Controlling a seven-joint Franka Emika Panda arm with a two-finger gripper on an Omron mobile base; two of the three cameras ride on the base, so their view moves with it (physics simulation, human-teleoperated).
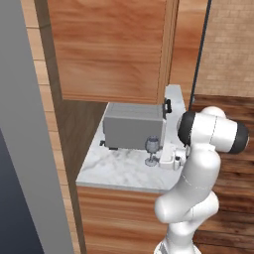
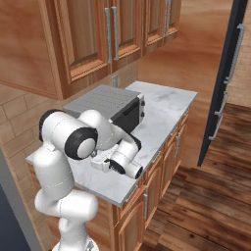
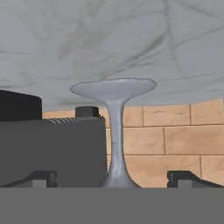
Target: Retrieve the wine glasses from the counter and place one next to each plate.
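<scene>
One wine glass (image 1: 152, 149) stands upright on the marble counter (image 1: 114, 171), just in front of a grey toaster's right end. My gripper (image 1: 159, 158) has come in low from the right at the height of its stem. The hand view is rolled upside down, so the counter (image 3: 109, 39) lies along the top and the wine glass (image 3: 115, 131) hangs foot-up in the middle. My gripper (image 3: 113, 177) is open. Its fingertips (image 3: 43, 177) stand wide to either side of the stem, not touching it. The plates are out of view.
The grey toaster (image 1: 133, 126) sits right behind the glass and is also in the right base view (image 2: 105, 103). Wooden wall cabinets (image 1: 109, 49) hang above the counter. A tall dark door (image 2: 225, 83) stands to the right. A brick wall (image 3: 175, 140) backs the counter.
</scene>
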